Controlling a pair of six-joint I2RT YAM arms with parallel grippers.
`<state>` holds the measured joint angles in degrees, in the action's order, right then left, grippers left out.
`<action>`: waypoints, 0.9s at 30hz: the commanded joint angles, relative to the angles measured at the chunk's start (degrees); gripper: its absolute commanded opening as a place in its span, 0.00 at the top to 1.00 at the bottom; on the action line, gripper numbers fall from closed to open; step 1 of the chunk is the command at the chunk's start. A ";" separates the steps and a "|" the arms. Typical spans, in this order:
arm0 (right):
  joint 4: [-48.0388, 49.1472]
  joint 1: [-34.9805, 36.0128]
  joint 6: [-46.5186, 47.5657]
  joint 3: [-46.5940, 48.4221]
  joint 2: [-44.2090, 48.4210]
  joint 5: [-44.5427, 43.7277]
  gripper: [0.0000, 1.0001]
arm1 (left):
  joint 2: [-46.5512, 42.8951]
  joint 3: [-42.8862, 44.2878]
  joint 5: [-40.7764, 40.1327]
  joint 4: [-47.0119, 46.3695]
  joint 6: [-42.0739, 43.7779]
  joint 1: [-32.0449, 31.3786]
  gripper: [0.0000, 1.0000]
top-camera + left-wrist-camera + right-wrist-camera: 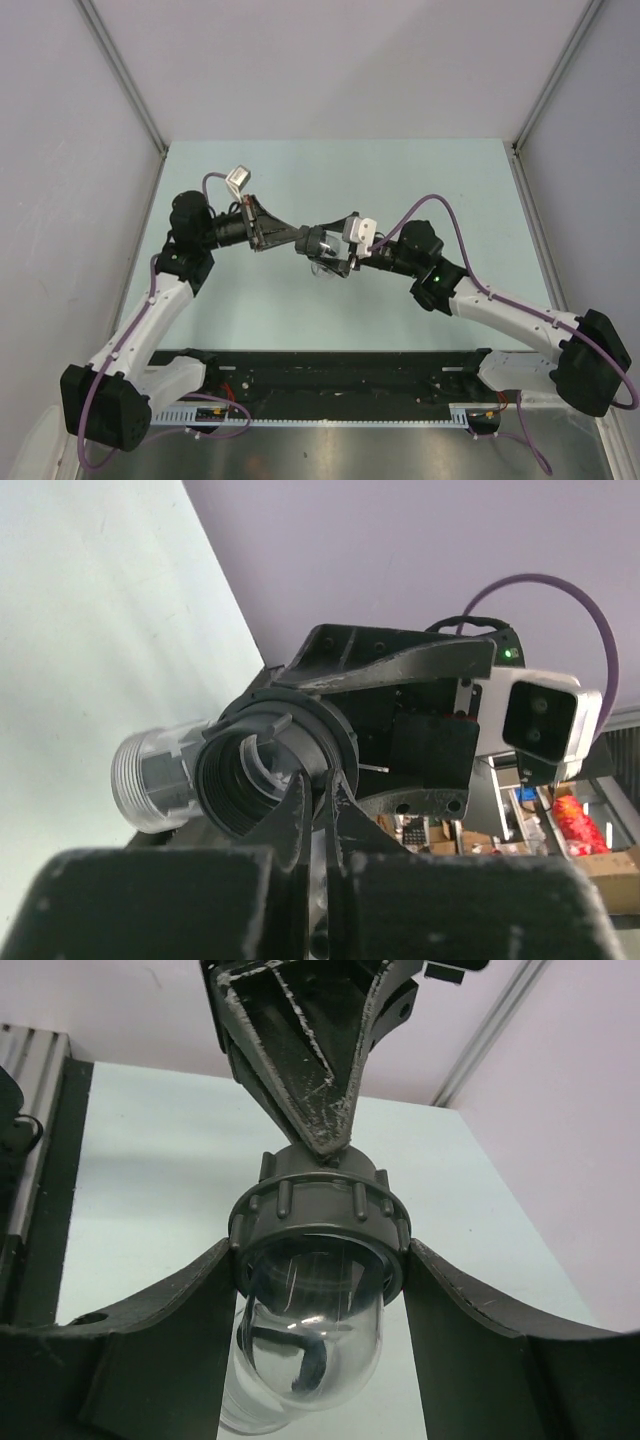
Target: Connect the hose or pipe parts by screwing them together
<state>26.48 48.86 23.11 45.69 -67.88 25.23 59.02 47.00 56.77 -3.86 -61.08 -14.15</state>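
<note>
The only print I can find is on the coloured packets (572, 815) past the right arm, and it is too blurred for me to read. My left fingers (300, 815) are closed, their tips pinching the rim of the dark ring nut (320, 1222). My right fingers (190, 1300) clamp the same nut from both sides. The clear ribbed pipe piece (150, 780) sits at the nut's far end, and I cannot tell whether the threads have caught. Both parts hang in the air over the middle of the table (250, 310). From above they are mostly in view between the two grippers. In the left wrist view the blurred gripper body fills the bottom and covers the nut's lower rim. The table's far edge and the side walls (60, 150) lie well apart from both wrists.
</note>
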 commanded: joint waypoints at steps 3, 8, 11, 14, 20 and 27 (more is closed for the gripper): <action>13.51 -3.25 -12.12 0.98 -0.59 4.65 1.00 | -1.54 -2.70 1.50 -11.08 4.64 0.27 1.00; 19.13 -4.65 -19.67 -0.25 -1.29 5.97 1.00 | -3.30 -3.15 0.97 -14.24 10.00 -0.52 1.00; 21.77 -6.14 -24.67 -0.25 -1.82 6.49 1.00 | -3.74 -3.58 -0.08 -14.51 13.69 -1.84 0.99; 25.02 -7.72 -30.21 -0.25 -2.35 7.72 1.00 | -3.13 -4.73 -0.70 -14.60 17.47 -3.60 0.99; 29.15 -10.80 -41.20 -0.17 -3.14 11.06 1.00 | -2.86 -7.01 -5.34 -15.04 28.00 -7.11 0.99; 30.03 -13.35 -53.41 -0.25 -3.31 15.54 1.00 | -10.32 -11.32 -13.68 -17.59 52.79 -18.27 1.00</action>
<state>45.12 36.45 -19.64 43.16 -72.36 40.53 52.05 38.70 45.95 -22.85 -27.40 -25.32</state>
